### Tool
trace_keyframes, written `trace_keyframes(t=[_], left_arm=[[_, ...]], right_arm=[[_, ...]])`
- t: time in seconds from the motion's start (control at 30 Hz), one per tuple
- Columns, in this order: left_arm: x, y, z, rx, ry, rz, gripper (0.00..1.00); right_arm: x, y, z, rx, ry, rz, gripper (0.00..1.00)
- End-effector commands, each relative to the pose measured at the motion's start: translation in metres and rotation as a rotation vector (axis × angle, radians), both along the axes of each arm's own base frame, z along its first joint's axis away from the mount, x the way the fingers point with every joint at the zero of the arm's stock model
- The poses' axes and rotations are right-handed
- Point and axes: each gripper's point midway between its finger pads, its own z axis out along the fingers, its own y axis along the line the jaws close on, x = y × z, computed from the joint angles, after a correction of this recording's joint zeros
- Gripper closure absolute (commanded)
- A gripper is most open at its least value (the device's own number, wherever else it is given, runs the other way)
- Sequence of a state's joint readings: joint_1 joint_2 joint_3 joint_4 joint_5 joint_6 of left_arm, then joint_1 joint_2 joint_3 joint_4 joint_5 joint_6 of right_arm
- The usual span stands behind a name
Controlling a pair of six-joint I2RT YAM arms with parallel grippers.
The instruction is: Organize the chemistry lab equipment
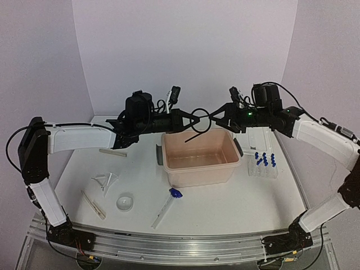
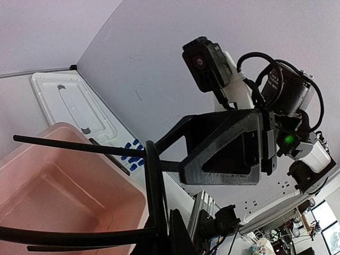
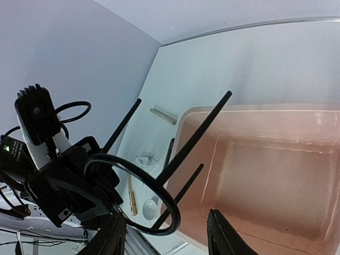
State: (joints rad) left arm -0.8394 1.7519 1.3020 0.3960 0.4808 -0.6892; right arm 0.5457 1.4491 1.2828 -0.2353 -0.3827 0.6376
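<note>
Your left gripper (image 1: 190, 120) is clamped on the ring stand (image 3: 196, 136), holding it in the air above the tub's (image 1: 199, 175) far rim. Its ring stands on edge between both grippers, and one leg slants down and left toward the tub. Your right gripper (image 1: 216, 119) has its fingers apart at the ring's right edge.

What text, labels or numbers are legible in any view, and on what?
No text can be read in any view.
Faint white print on the right arm's black round housing, seen from the left wrist camera: too blurred to read.
No other lettering shows.
</note>
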Motion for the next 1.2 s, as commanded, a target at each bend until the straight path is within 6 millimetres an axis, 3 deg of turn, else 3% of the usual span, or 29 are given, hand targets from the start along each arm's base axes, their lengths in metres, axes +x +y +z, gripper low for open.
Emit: trace_keyframes(t=[0.0, 0.13, 0.23, 0.3, 0.4, 0.47, 0.5, 0.7, 0.87, 0.97, 1.17], left_arm=[[-0.005, -0.003, 0.052, -0.14, -0.092, -0.036, 1.0], [-0.006, -0.004, 0.051, -0.151, -0.09, -0.043, 1.0], [-0.007, -0.004, 0.051, -0.153, -0.091, -0.053, 1.0], [-0.006, -0.005, 0.048, -0.137, -0.09, -0.048, 0.95], [-0.004, -0.003, 0.041, -0.099, -0.084, -0.026, 0.34], [-0.002, 0.001, 0.035, -0.061, -0.081, -0.006, 0.09], [-0.002, 0.003, 0.032, -0.042, -0.083, 0.003, 0.01], [-0.012, 0.03, 0.025, 0.085, -0.116, 0.06, 0.0], [-0.012, 0.066, 0.01, 0.2, -0.114, 0.198, 0.0], [-0.007, 0.09, -0.001, 0.25, -0.086, 0.309, 0.0], [0.012, 0.153, -0.052, 0.437, 0.054, 0.627, 0.0]], right_arm=[[0.006, 0.019, 0.007, 0.043, 0.009, 0.062, 0.57], [0.009, 0.025, 0.001, 0.045, 0.032, 0.079, 0.76], [0.012, 0.025, 0.0, 0.043, 0.032, 0.068, 0.98], [0.015, 0.022, 0.0, 0.037, 0.03, 0.046, 1.0], [0.017, 0.015, 0.002, 0.018, 0.017, 0.004, 1.0], [0.019, 0.007, -0.001, -0.017, 0.014, -0.036, 1.0], [0.019, 0.004, -0.003, -0.035, 0.017, -0.05, 1.0], [0.01, -0.017, -0.024, -0.12, 0.12, -0.069, 1.0], [0.002, -0.018, -0.036, -0.128, 0.21, -0.041, 1.0], [0.009, -0.021, -0.051, -0.15, 0.246, -0.062, 1.0], [0.034, -0.023, -0.077, -0.152, 0.33, -0.084, 1.0]])
